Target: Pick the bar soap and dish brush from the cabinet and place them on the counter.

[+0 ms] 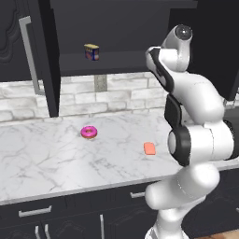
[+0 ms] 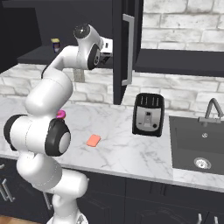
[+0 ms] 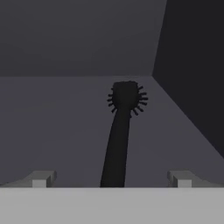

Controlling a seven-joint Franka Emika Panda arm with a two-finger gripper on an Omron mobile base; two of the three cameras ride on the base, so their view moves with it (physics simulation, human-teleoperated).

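Observation:
The black dish brush (image 3: 124, 98) lies on the dark shelf of the open cabinet (image 1: 116, 63), bristled head away from me and handle running back between my fingertips. My gripper (image 3: 111, 179) is open, its fingertips (image 3: 41, 179) wide on either side of the handle and apart from it. The salmon-orange bar soap (image 1: 149, 148) (image 2: 92, 140) lies flat on the white marble counter (image 1: 46, 158). In the right base view my arm reaches up into the cabinet beside its open door (image 2: 127, 43).
A yellow-and-blue box (image 1: 92, 52) stands on the shelf's left part. A pink donut (image 1: 88, 132) lies on the counter left of the soap. A black toaster (image 2: 148, 114) and a dark sink (image 2: 199, 146) sit to the right. The left door (image 1: 44, 56) hangs open.

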